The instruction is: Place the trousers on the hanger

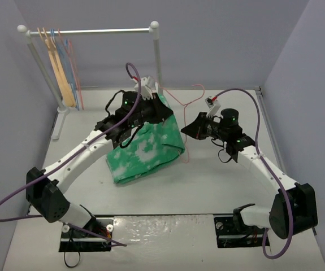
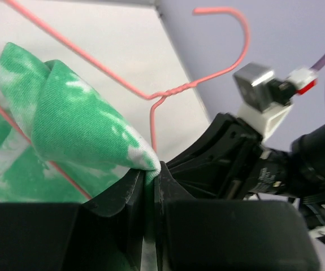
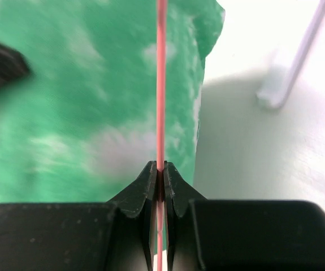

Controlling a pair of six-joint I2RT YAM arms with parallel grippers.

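We see the trousers [image 1: 145, 149] bunched at mid-table [image 1: 207, 180]. Their upper edge is lifted and their lower end lies on the surface; we cannot tell the two legs apart.

In the left wrist view, the left gripper [image 2: 151, 176] has its fingers pressed together on a fold of the cloth [image 2: 77, 124]. From above, those fingertips [image 1: 157, 108] are in plain view in front of the fabric.

In the right wrist view, the right gripper [image 3: 160, 172] is clamped on the wire of the hanger [image 3: 161, 84], with the green cloth behind it blurred.

From above, the hanger [image 1: 183, 105] stands just right of the trousers, hook toward the back wall, and the right gripper [image 1: 186, 130] is beside it. Part of its outline is lost behind the cloth. In the left wrist view, wire [image 2: 168, 93] crosses the fabric.

At back left, a rack [image 1: 89, 31] carries other hangers [image 1: 63, 68], too thin to count.
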